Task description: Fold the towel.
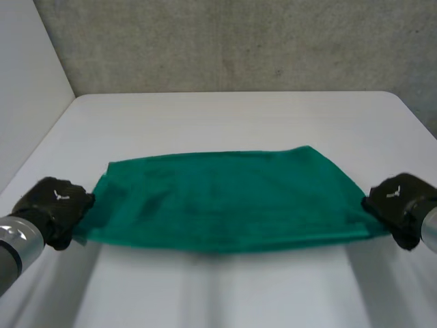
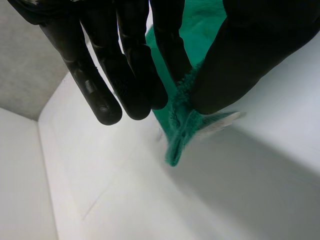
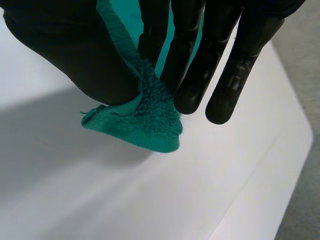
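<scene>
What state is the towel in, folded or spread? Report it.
Spread: the towel stretches wide between the left hand and right hand, each pinching a near corner; no fold line shows.

The white table (image 1: 232,116) is lit brightly and evenly from overhead. Soft-edged grey shadows are cast on it just in front of the towel (image 1: 225,198), and a broader shadow is seen under each of the towel's raised corners.
</scene>
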Tool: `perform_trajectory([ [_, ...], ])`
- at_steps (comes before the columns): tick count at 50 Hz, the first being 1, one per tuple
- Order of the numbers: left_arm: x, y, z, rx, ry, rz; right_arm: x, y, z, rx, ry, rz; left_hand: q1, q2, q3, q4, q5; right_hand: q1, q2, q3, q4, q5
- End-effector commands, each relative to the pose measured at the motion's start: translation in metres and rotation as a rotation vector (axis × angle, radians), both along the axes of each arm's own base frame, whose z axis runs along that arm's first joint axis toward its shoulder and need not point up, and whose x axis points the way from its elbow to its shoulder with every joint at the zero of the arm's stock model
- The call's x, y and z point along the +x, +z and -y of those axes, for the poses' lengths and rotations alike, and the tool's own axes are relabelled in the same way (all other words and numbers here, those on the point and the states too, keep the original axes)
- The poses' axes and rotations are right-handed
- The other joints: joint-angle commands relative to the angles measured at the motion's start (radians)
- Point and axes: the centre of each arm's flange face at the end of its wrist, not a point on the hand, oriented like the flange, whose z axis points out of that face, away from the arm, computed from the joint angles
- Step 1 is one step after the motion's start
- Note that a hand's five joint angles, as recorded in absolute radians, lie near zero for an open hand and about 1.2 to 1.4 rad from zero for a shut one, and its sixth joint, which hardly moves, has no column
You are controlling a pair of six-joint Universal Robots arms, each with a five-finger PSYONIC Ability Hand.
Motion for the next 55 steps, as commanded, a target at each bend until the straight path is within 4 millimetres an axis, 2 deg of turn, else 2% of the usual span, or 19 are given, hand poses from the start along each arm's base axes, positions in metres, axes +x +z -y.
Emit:
perform_trajectory([
  [1,-0.010,-0.030,0.016,0.064,-0.030,0.014,0.006,-0.030,0.003,0.088,0.031,-0.040,0.284,0.203,0.207,0.206,0.253,0.442,0.228,0.218,0.204,0.235],
  [6,-0.022,-0.035,0.049,0.009,-0.043,0.006,0.016,-0.041,0.021,0.079,0.048,-0.055,0.284,0.203,0.207,0.206,0.253,0.442,0.228,0.218,0.204,0.235],
  [10,-0.036,-0.005,0.089,-0.168,-0.024,-0.014,0.028,-0.011,0.050,-0.084,0.034,-0.033,0.284,0.203,0.207,0.206,0.253,0.442,0.228,0.218,0.204,0.235],
  [13,-0.056,0.042,0.117,-0.376,-0.012,-0.066,0.041,0.042,0.081,-0.311,-0.019,0.086,0.284,0.203,0.207,0.206,0.253,0.442,0.228,0.218,0.204,0.235],
  [14,-0.061,0.057,0.123,-0.437,-0.006,-0.088,0.043,0.075,0.097,-0.438,-0.061,0.186,0.284,0.203,0.207,0.206,0.253,0.442,0.228,0.218,0.204,0.235],
  [16,-0.068,0.106,0.138,-0.634,0.024,-0.175,0.043,0.106,0.110,-0.559,-0.097,0.296,0.284,0.203,0.207,0.206,0.253,0.442,0.228,0.218,0.204,0.235],
  [18,-0.070,0.121,0.141,-0.699,0.033,-0.213,0.044,0.151,0.120,-0.739,-0.115,0.460,0.284,0.203,0.207,0.206,0.253,0.442,0.228,0.218,0.204,0.235],
  [19,-0.073,0.158,0.145,-0.864,0.046,-0.339,0.044,0.163,0.120,-0.790,-0.112,0.507,0.284,0.203,0.207,0.206,0.253,0.442,0.228,0.218,0.204,0.235],
  [22,-0.067,0.199,0.139,-1.028,0.049,-0.486,0.041,0.202,0.110,-0.968,-0.084,0.636,0.284,0.203,0.207,0.206,0.253,0.442,0.228,0.218,0.204,0.235],
  [25,-0.066,0.204,0.137,-1.047,0.046,-0.507,0.040,0.212,0.103,-1.015,-0.073,0.649,0.284,0.203,0.207,0.206,0.253,0.442,0.228,0.218,0.204,0.235],
  [27,-0.066,0.203,0.133,-1.029,0.042,-0.527,0.041,0.211,0.098,-1.016,-0.067,0.645,0.284,0.203,0.207,0.206,0.253,0.442,0.228,0.218,0.204,0.235],
  [35,-0.063,0.149,0.133,-0.852,0.053,-0.501,0.048,0.139,0.101,-0.787,-0.067,0.572,0.284,0.203,0.207,0.206,0.253,0.442,0.228,0.218,0.204,0.235],
  [37,-0.063,0.117,0.131,-0.758,0.051,-0.499,0.049,0.101,0.104,-0.678,-0.079,0.539,0.284,0.203,0.207,0.206,0.253,0.442,0.228,0.218,0.204,0.235],
  [40,-0.062,0.088,0.132,-0.671,0.051,-0.491,0.051,0.069,0.106,-0.591,-0.087,0.513,0.284,0.203,0.207,0.206,0.253,0.442,0.228,0.218,0.204,0.235],
  [41,-0.062,0.063,0.132,-0.600,0.051,-0.481,0.051,0.049,0.106,-0.536,-0.093,0.495,0.284,0.203,0.207,0.206,0.253,0.442,0.228,0.218,0.204,0.235],
  [46,-0.063,0.017,0.129,-0.471,0.054,-0.447,0.052,0.010,0.108,-0.429,-0.104,0.459,0.284,0.203,0.207,0.206,0.253,0.442,0.228,0.218,0.204,0.235],
  [48,-0.060,-0.023,0.121,-0.352,0.069,-0.398,0.053,-0.037,0.110,-0.303,-0.097,0.406,0.284,0.203,0.207,0.206,0.253,0.442,0.228,0.218,0.204,0.235],
  [52,-0.048,-0.043,0.107,-0.255,0.103,-0.354,0.051,-0.053,0.103,-0.231,-0.064,0.319,0.284,0.203,0.207,0.206,0.253,0.442,0.228,0.218,0.204,0.235],
  [55,-0.037,-0.045,0.096,-0.200,0.127,-0.315,0.047,-0.040,0.095,-0.225,-0.048,0.274,0.284,0.203,0.207,0.206,0.253,0.442,0.228,0.218,0.204,0.235],
])
